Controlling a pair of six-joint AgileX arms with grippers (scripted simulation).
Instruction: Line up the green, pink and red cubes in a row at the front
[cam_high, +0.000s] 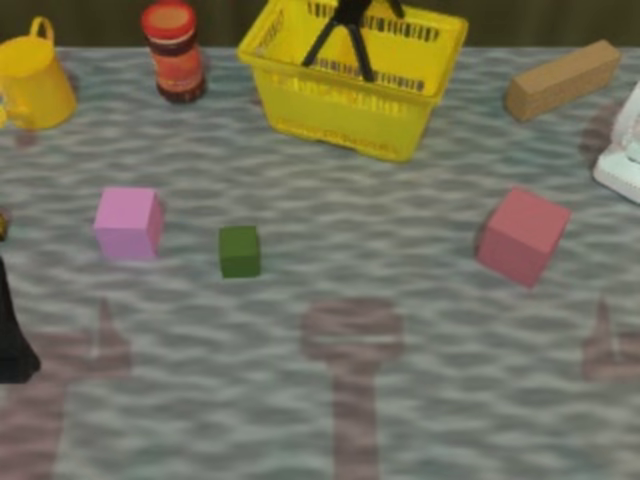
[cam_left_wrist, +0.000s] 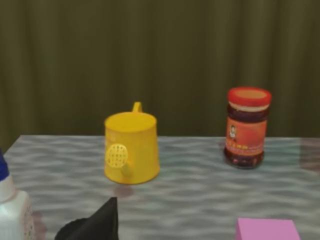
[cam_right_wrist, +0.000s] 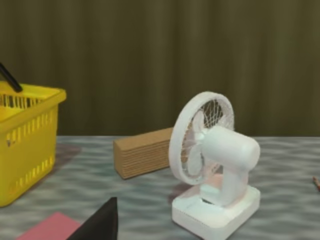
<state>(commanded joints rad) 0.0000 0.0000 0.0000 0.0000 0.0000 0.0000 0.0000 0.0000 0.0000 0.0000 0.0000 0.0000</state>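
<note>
Three cubes sit apart on the table. The pink cube (cam_high: 128, 222) (cam_left_wrist: 267, 229) lies mid-left, and the small dark green cube (cam_high: 240, 251) is just to its right. Far off at mid-right rests the larger red cube (cam_high: 522, 236) (cam_right_wrist: 50, 227), turned at an angle. My left gripper (cam_high: 14, 340) (cam_left_wrist: 106, 222) hangs at the table's left edge, left of and nearer the front than the pink cube, touching nothing. My right gripper (cam_right_wrist: 102, 224) is outside the top view. Its wrist view shows the red cube's corner close beside it.
Along the back stand a yellow watering can (cam_high: 32, 80), a red-lidded jar (cam_high: 173, 52), a yellow basket (cam_high: 350, 75) and a tan brick-shaped block (cam_high: 562, 78). A white fan (cam_high: 625, 150) (cam_right_wrist: 215, 165) stands at the right edge. A white bottle (cam_left_wrist: 11, 212) is near my left gripper.
</note>
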